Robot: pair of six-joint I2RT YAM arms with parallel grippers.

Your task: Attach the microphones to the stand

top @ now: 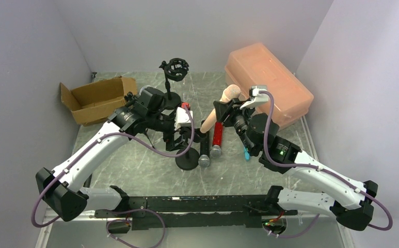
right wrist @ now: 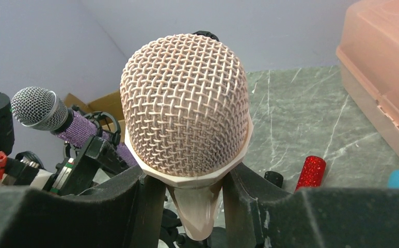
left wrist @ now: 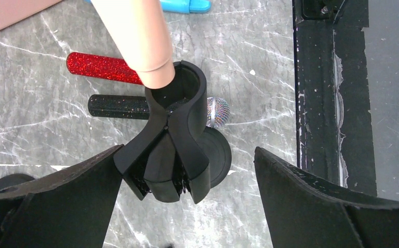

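Tip of peach-beige microphone (left wrist: 135, 36) at clip (left wrist: 179, 129) rim, red microphone (left wrist: 101, 67) underneath.

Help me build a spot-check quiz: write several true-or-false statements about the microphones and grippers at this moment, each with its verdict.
1. The right gripper grips the peach microphone just below its head. True.
2. The red microphone is mounted on a stand. False: it lies on the table, beside the black microphone.
3. The left gripper is open, its fingers on either side of the stand's clip. True.
4. The peach microphone sits fully in the clip. False: only its tail end is at the clip's mouth.
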